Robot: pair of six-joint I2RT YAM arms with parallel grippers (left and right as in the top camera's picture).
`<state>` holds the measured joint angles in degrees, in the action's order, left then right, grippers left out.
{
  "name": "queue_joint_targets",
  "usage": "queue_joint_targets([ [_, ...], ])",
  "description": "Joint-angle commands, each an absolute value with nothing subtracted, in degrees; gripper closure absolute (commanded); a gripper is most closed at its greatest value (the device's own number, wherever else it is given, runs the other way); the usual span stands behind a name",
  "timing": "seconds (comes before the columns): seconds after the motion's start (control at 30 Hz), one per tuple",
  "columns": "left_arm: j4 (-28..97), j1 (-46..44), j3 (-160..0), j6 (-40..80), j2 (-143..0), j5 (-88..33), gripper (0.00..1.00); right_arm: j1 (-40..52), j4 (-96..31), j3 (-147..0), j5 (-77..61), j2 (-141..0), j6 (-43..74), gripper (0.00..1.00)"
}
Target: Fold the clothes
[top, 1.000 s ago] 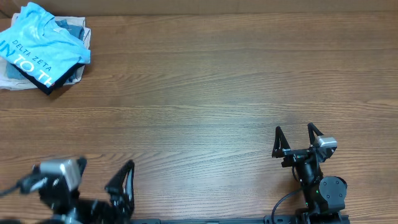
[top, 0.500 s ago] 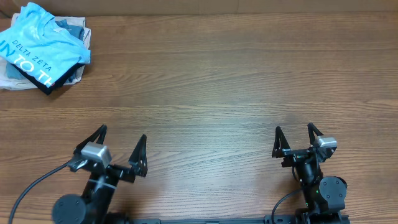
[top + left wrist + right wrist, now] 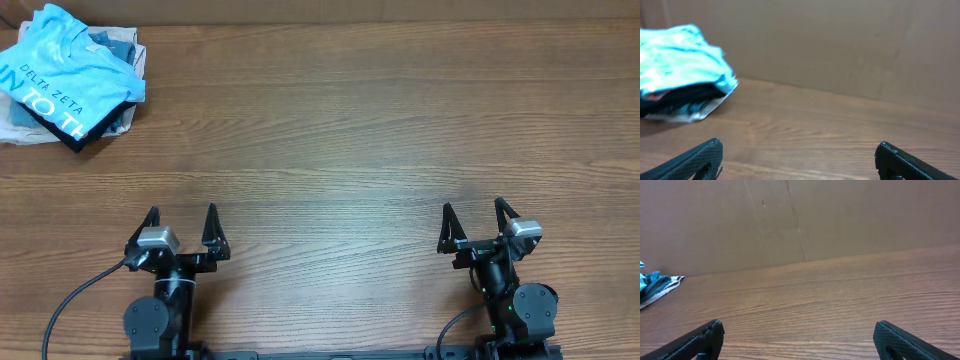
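The clothes, a sky-blue t-shirt (image 3: 68,68) with white lettering, lie folded on top of a pile at the table's far left corner. The left wrist view shows the t-shirt (image 3: 677,60) blurred at upper left. My left gripper (image 3: 181,226) stands open near the front edge at the left, far from the t-shirt, with nothing between its fingers (image 3: 695,160). Over at the front right my right gripper (image 3: 472,222) is open as well, its fingers (image 3: 900,340) wide apart over bare wood.
Under the t-shirt lie a black folded garment (image 3: 60,125), denim-blue cloth (image 3: 118,42) and white cloth (image 3: 25,135). A brown cardboard wall (image 3: 800,220) runs along the table's (image 3: 350,130) far edge. The pile's edge (image 3: 655,285) shows at far left in the right wrist view.
My left arm has come down from high at the front left and now stands square to the table, fingers pointing away. The right arm and the pile have not moved.
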<state>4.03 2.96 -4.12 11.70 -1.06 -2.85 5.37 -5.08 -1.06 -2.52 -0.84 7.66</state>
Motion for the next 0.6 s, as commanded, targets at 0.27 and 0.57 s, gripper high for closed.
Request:
queue_joint_targets([
  [0.27, 4.38, 3.88, -0.27, 8.49, -0.16, 0.80, 0.00, 5.74, -4.67, -0.45, -1.98, -0.16, 7.44, 0.00],
  [0.57, 4.32, 5.32, -0.27, 8.58, -0.21, 0.82, 0.00, 5.74, -4.67, -0.45, -1.98, -0.16, 7.42, 0.00],
])
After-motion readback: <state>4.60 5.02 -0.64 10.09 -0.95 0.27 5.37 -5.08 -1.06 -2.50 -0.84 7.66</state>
